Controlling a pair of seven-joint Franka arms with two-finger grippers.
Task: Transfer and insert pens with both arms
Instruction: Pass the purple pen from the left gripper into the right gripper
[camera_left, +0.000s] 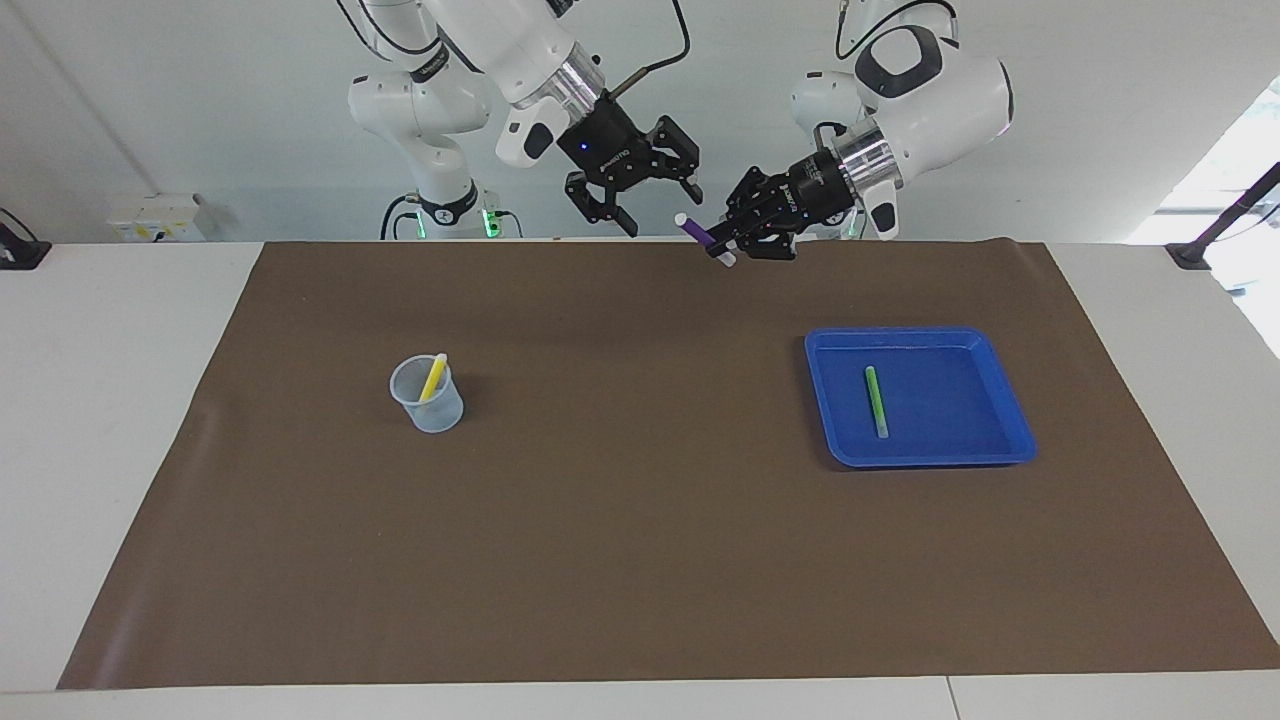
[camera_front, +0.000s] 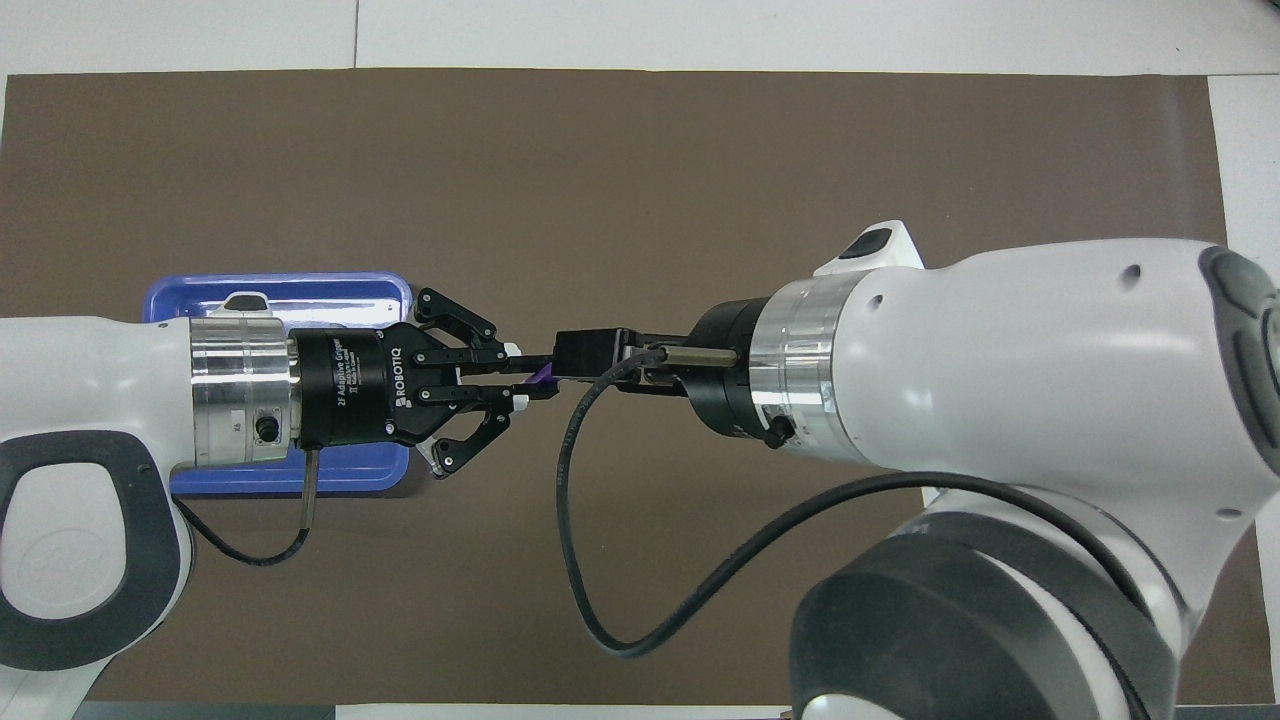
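Left claw: left gripper (camera_left: 742, 232), raised over the middle of the mat, clenched on the purple pen (camera_left: 703, 237); the overhead view shows it (camera_front: 500, 386) reaching toward the middle, its fingers (camera_front: 478, 356) pinching the pen's end.
Right claw: right gripper (camera_left: 645, 195), also in the air just beside the purple pen, fingers spread wide and apart from it in the facing view; nothing in it.
Purple pen, place: held aloft between the two grippers, over the brown mat (camera_left: 640, 560), touching nothing else that I can see.
Purple pen, axis: long axis tilted, not level; free end with its pale cap points up and toward the right gripper, the other pale end sticks out below the left gripper's fingers. From overhead only a short purple stretch (camera_front: 541, 376) shows.
Yellow pen (camera_left: 433, 377): standing in the clear cup (camera_left: 428, 398) toward the right arm's end of the table, leaning on the rim, pale tip upward.
Green pen (camera_left: 876, 398): lying flat in the blue tray (camera_left: 1000, 440) toward the left arm's end, long axis running from nearer the robots to farther from them.
Done, by judgement: one pen of three inserted.
In hand, by judgement: the handover of the second pen, the receiving gripper not yet closed on it.
Left: purple pen to pass across and drop in the cup; green pen untouched.
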